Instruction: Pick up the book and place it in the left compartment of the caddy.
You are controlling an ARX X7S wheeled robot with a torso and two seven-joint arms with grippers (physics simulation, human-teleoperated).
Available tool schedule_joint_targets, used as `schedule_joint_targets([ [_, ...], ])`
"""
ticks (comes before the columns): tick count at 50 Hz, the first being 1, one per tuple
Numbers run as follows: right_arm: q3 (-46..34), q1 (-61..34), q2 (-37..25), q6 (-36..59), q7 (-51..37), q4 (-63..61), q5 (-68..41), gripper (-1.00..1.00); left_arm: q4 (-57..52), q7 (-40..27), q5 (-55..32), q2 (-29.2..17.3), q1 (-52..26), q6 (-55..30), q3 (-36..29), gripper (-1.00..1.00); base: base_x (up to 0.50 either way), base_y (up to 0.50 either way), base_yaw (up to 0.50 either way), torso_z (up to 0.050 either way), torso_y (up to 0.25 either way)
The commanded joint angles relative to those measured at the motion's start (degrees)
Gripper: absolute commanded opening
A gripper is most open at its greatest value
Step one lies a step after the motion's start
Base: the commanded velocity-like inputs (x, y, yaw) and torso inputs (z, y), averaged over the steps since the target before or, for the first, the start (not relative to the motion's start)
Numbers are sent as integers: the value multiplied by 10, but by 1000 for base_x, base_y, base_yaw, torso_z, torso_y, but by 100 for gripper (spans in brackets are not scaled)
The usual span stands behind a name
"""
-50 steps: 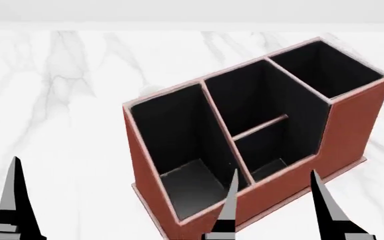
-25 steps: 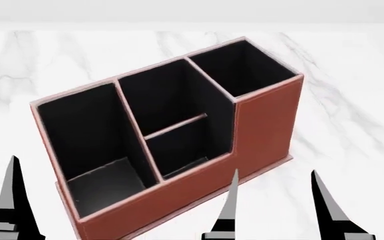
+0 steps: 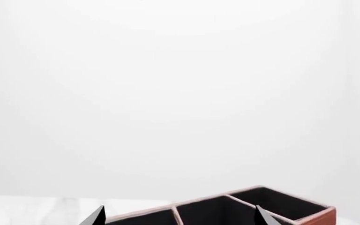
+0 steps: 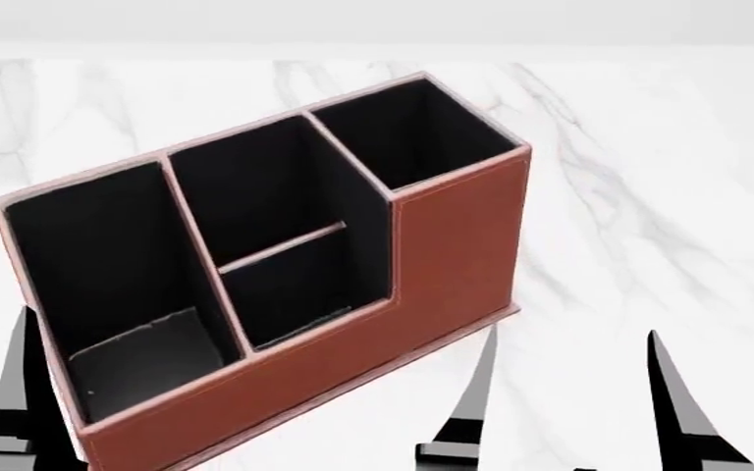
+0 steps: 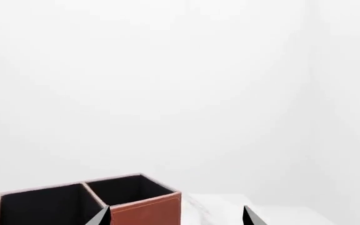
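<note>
Right gripper (image 4: 571,392): two dark fingers spread apart over bare marble near the worktop's near edge, holding nothing. Left gripper (image 3: 178,216): one finger shows in the head view, by the near-left corner of the caddy (image 4: 450,250); the left wrist view shows both tips well apart, nothing between them. Caddy stands on the worktop (image 4: 639,167), white marble with grey veins, turned askew to its edges. Left compartment (image 4: 102,285) black-lined, nothing in it. Book not in view. Room behind: plain white wall.

Caddy (image 4: 456,255) on the table (image 4: 666,196), left compartment (image 4: 102,294) beside its split middle column (image 4: 279,235).
</note>
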State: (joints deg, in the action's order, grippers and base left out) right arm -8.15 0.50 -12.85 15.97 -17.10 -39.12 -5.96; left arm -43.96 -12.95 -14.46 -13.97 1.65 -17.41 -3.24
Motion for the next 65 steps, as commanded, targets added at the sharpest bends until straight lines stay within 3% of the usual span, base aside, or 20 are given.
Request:
schedule_joint_targets([
  [1,-14,0,-8,-6,-12,1,27,100,-1,-7,-5,-7,0,2,-2,100,0,0,500,0,0],
  [65,-62,-6,-41,-10,-3,-1,13,100,2,-36,-21,-31,-4,10,-17,100,0,0,500,0,0],
])
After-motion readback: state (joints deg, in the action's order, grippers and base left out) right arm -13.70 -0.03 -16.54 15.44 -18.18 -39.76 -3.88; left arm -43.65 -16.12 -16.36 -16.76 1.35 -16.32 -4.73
